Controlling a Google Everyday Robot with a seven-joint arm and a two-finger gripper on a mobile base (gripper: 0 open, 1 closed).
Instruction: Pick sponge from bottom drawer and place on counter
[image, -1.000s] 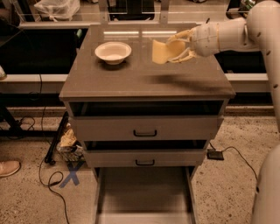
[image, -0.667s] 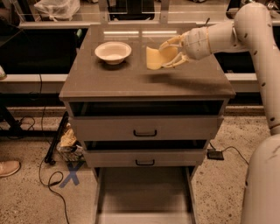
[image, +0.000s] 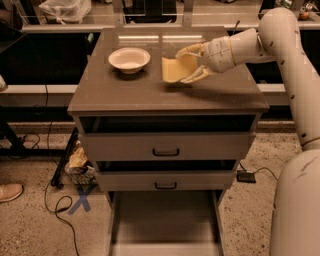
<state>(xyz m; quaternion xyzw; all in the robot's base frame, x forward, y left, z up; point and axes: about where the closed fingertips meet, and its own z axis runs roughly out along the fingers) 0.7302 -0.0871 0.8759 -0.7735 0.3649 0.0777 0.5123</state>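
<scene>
Letting go of the sponge (image: 173, 70), the tool (image: 190, 64) hangs over the counter (image: 150, 94) beside the bowl (image: 129, 59).

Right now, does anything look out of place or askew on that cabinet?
Nothing spilled or damaged. The sponge is bent, being released by the gripper low over the counter beside the bowl, not lying flat. The bottom drawer stands pulled out below.
</scene>
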